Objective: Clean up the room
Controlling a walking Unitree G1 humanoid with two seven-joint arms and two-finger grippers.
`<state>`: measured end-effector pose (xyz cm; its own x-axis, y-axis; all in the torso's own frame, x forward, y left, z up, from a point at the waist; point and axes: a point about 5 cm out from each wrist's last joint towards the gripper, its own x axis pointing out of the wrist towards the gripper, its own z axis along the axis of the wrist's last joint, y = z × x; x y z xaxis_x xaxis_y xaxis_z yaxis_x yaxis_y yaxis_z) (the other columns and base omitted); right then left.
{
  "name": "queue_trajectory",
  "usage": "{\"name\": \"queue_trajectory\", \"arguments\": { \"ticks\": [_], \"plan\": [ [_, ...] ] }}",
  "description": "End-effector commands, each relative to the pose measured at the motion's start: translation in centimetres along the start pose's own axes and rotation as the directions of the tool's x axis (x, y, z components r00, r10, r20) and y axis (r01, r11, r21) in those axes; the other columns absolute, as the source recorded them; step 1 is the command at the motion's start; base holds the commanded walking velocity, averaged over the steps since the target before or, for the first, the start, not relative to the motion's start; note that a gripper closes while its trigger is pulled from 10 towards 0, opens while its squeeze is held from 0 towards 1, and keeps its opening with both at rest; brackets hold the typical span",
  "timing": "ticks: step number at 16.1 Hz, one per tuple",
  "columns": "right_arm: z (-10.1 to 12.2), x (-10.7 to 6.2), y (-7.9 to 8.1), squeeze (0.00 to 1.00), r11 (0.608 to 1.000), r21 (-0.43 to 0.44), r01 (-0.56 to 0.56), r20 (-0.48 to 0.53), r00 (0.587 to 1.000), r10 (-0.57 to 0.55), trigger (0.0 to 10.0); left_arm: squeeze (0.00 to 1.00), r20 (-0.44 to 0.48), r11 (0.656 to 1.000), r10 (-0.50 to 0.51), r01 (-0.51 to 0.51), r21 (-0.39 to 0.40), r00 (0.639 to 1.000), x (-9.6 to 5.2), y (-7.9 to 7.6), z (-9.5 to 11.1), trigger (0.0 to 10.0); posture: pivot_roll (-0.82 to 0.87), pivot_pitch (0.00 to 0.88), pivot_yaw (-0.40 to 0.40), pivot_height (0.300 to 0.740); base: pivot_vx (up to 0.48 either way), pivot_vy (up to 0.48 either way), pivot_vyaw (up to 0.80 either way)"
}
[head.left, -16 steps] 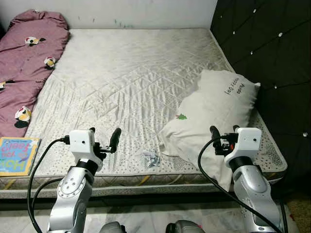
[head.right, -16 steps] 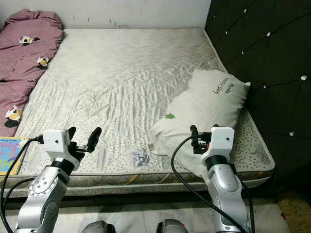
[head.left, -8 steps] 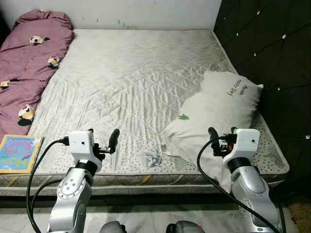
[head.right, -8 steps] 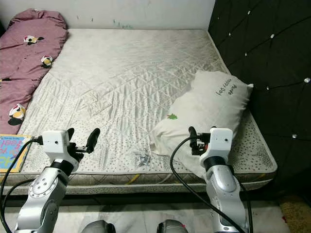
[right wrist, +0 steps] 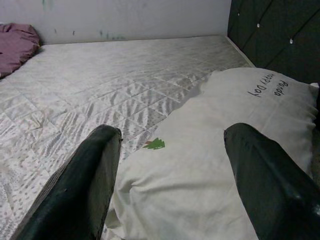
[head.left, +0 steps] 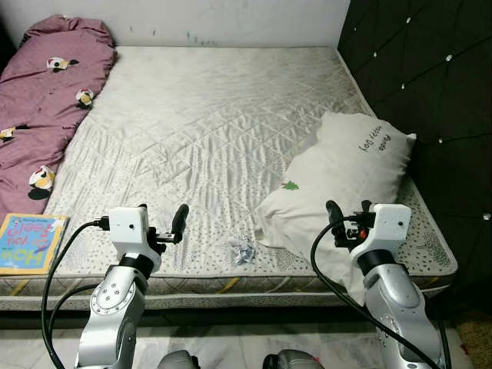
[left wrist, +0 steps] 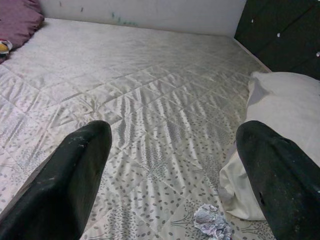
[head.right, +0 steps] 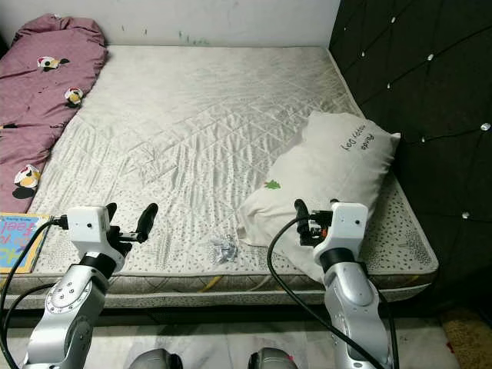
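- Crumpled foil scrap [head.left: 241, 250]: a small silvery wad lying on the mattress [head.left: 207, 123] close to its near edge, at about 6 o'clock in the head view, just beside the near corner of the pillow [head.left: 342, 181]. It is a shapeless ball, so no long axis or pointing direction can be told.
- The pillow is off-white and lies on the mattress at about 3 o'clock, next to the dark tufted headboard [head.left: 430, 84]. Its long axis runs diagonally from the near edge of the bed toward the far right. It carries a small green tree mark [head.left: 288, 185] and a short line of dark writing [head.left: 372, 141] seen upside down; the first word looks like "Panda", the next two like "Happy Day".
- A maroon quilt [head.left: 42, 100] with small cartoon figures lies lengthwise along the mattress's left side, at 10 o'clock.
- A children's book [head.left: 28, 242] lies flat at 8 o'clock on the near left corner of the bed; its yellow and blue cover has large letters, upside down, that I cannot read reliably.
- Left tool [head.left: 161, 223] is held above the near edge of the mattress at 7 o'clock, fingers spread apart and holding nothing; the foil scrap lies ahead of it, toward its right finger.
- Right tool [head.left: 350, 217] is held at 4 o'clock over the near end of the pillow, fingers spread apart and holding nothing.
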<state>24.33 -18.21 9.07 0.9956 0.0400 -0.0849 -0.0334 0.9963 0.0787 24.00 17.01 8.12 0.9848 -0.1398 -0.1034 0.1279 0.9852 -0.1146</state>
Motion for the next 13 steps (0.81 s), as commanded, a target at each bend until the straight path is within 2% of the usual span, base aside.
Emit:
{"name": "queue_trajectory", "arguments": {
  "ticks": [1, 5, 13],
  "plan": [
    [0.23, -0.04, 0.23, 0.0, 1.0, 0.01, -0.015, 0.005, 1.0, 0.015, 10.0, 0.0, -0.002, 1.0, 0.007, -0.007, 0.017, 1.0, -0.01, 0.12, 0.17, 10.0, -0.04, 0.035, -0.021, 0.74, 0.0, 0.0, 0.0],
    [0.25, 0.01, 0.38, 0.0, 1.0, 0.015, -0.026, 0.004, 1.0, 0.026, 10.0, 0.0, 0.004, 1.0, 0.018, -0.018, 0.023, 1.0, 0.04, 0.2, 0.24, 10.0, -0.04, 0.037, -0.02, 0.719, 0.0, 0.0, 0.0],
    [0.28, 0.11, 0.54, 0.0, 0.999, 0.02, -0.039, 0.002, 0.999, 0.039, 10.0, 0.0, 0.006, 0.999, 0.025, -0.025, 0.026, 1.0, 0.15, 0.22, 0.29, 10.0, -0.04, 0.039, -0.024, 0.639, 0.0, 0.0, 0.0]
  ]
}}
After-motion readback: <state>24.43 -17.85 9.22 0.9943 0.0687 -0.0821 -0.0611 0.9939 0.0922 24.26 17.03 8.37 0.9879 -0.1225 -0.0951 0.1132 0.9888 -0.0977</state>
